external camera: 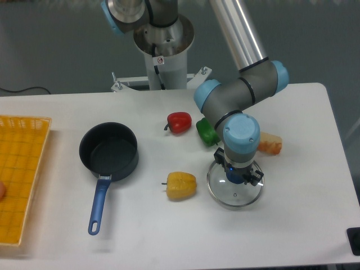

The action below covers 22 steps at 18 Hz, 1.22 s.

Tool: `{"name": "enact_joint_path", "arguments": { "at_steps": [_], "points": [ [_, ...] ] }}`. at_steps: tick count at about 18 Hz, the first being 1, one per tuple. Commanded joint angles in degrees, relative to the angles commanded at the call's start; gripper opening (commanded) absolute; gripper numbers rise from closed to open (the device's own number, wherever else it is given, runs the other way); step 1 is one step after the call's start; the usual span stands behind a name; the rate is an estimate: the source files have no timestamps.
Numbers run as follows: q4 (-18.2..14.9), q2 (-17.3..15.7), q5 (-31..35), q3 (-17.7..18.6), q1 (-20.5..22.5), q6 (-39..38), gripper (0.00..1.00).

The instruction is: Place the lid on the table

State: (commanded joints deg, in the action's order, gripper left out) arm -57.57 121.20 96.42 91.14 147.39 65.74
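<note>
The lid [235, 196], a clear glass disc with a thin metal rim, lies low over the white table [304, 214] right of centre; whether it rests on the surface I cannot tell. Its dark blue knob [233, 179] peeks out between the fingers. My gripper [237, 176] points straight down over the lid's middle and is shut on the knob. The wrist hides the far part of the lid.
A dark pot [109, 149] with a blue handle stands at centre left. A yellow pepper [181, 185] lies just left of the lid, with a green pepper [206, 131], a red pepper [179, 121] and an orange food piece [269, 143] behind. A yellow tray [17, 174] fills the left edge.
</note>
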Motion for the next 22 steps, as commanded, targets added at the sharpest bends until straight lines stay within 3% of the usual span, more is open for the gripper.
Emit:
{"name": "enact_joint_path", "arguments": {
  "at_steps": [18, 22],
  "points": [
    [0.4, 1.0, 0.4, -0.1, -0.2, 0.0, 0.58],
    [0.4, 1.1, 1.0, -0.1, -0.4, 0.1, 0.65]
  ]
}}
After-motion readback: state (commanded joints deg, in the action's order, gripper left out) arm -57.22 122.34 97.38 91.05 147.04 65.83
